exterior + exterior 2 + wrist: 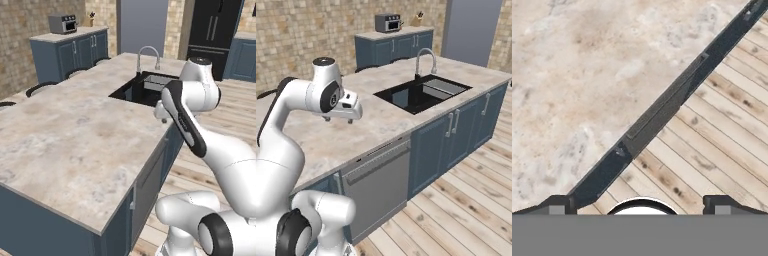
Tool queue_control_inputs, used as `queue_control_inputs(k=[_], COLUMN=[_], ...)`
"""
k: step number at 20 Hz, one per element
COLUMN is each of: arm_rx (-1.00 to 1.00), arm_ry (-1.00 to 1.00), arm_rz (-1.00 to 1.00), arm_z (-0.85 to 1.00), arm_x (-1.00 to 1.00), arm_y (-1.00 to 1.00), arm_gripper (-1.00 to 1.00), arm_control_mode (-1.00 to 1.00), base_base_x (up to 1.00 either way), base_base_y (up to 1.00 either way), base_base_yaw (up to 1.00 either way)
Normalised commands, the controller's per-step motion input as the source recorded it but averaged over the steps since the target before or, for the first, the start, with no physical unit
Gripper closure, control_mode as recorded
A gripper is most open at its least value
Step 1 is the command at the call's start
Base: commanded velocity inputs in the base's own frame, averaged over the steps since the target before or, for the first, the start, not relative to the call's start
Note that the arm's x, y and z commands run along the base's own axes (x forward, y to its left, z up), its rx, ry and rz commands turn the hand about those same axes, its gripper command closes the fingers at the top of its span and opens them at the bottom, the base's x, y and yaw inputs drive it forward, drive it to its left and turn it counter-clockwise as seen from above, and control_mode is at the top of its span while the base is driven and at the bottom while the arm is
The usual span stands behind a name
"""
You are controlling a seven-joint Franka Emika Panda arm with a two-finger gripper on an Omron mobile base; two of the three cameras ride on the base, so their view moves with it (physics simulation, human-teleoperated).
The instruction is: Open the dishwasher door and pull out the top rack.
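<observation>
1. From the right base view I see the door (pixel 376 192): a grey panel with a long bar handle near its top, shut and upright in the bench (pixel 381 120) front, under the marble edge, with blue cabinet doors (pixel 438 142) to its right.
2. The left base view shows the bench (pixel 75 145) top and its blue side at a steep angle; I cannot pick out the door there. It does show a black fridge (pixel 215 30) at the far wall.
3. Both base views show the sink (pixel 421 92) with its curved tap (pixel 426 57) and a toaster oven (pixel 387 22) on the far counter.
4. My hand view looks straight down: marble to the upper left, plank floor (pixel 722 135) to the lower right, and the dark top edge of the door (pixel 662 107) running as a slanted strip between them.
5. My claw (pixel 337 120) hangs above the bench edge, over the door, pointing down. My arm bends up from the base, elbow high, wrist turned down.
6. My claw stands wide; the two tips sit far apart at the bottom of the hand view (pixel 640 205), holding nothing.
7. The rack is hidden behind the shut door.
</observation>
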Motion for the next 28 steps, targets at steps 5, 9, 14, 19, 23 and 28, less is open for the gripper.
queue_control_inputs(k=[5,9,14,19,23,28], arm_rx=[0.19,0.49,0.46,0.36,0.31,0.35], arm_ry=[0.00,0.00,0.13,0.00,0.05,0.12], arm_rz=[-0.17,-0.27,-0.12,-0.05,-0.02,-0.02], arm_z=[-0.82,-1.00,-0.98,-0.98,-1.00,-0.96], arm_x=[0.10,0.08,0.56,0.48,0.70,0.70], arm_y=[-0.51,-1.00,-0.88,-0.58,-0.11,0.01], arm_gripper=[-1.00,-1.00,-1.00,-1.00,-1.00,-1.00], arm_control_mode=[-1.00,-1.00,-1.00,-1.00,-1.00,-1.00], base_base_x=[0.00,0.00,0.00,0.00,0.00,0.00], base_base_y=[0.00,0.00,0.00,0.00,0.00,0.00], base_base_yaw=[0.00,0.00,0.00,0.00,0.00,0.00])
